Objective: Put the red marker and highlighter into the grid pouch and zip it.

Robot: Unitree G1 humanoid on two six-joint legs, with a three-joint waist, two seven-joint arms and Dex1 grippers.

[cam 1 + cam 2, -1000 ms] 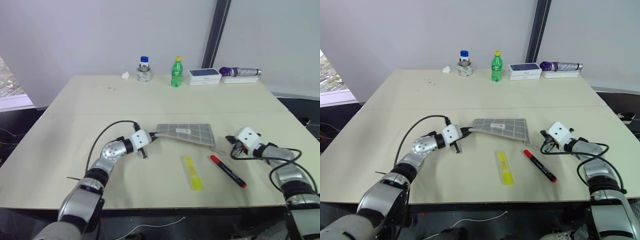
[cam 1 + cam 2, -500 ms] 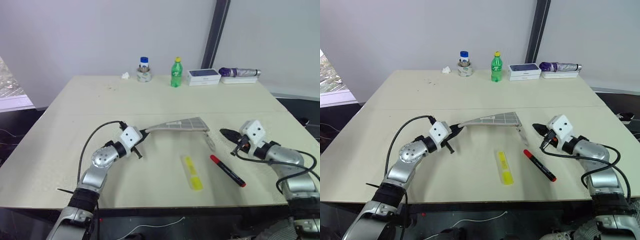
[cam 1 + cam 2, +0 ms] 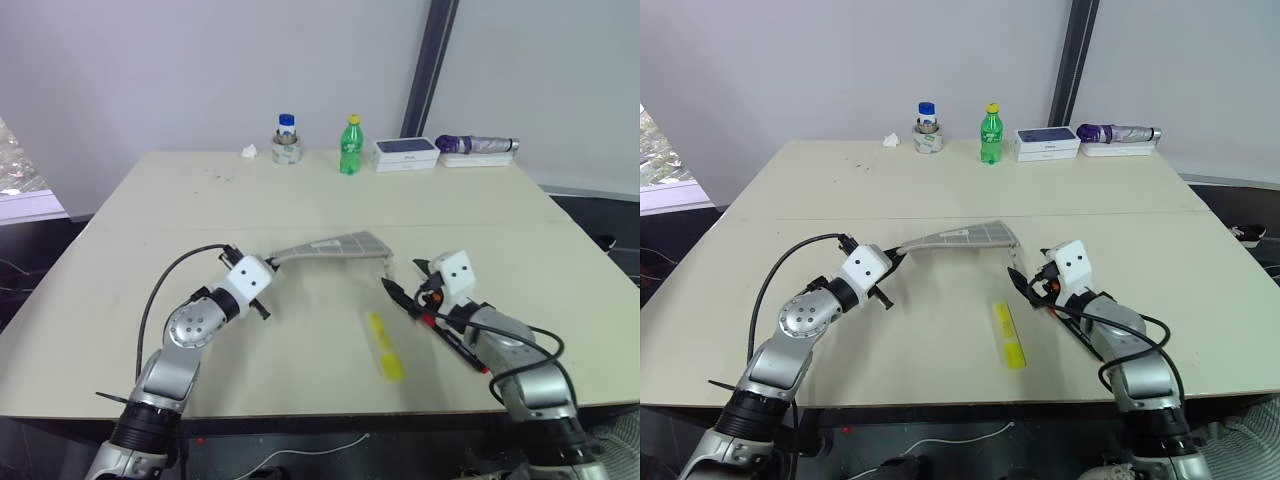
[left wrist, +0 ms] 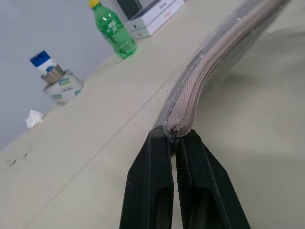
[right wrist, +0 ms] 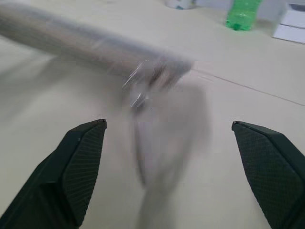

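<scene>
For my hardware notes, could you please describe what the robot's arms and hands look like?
Both arms are silver-grey metal segments with rounded joints and black bands. Each wrist carries a white boxy housing, and a loose black cable loops alongside each arm. The left hand and right hand each have two black fingers with finely textured inner pads.

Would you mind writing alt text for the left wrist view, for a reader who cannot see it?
The left gripper, its two black fingers shut, pinches a corner of the grid pouch, whose grey zipper edge runs away from it above the beige table. Beyond stand a green bottle, a blue-capped jar and a white box.
</scene>
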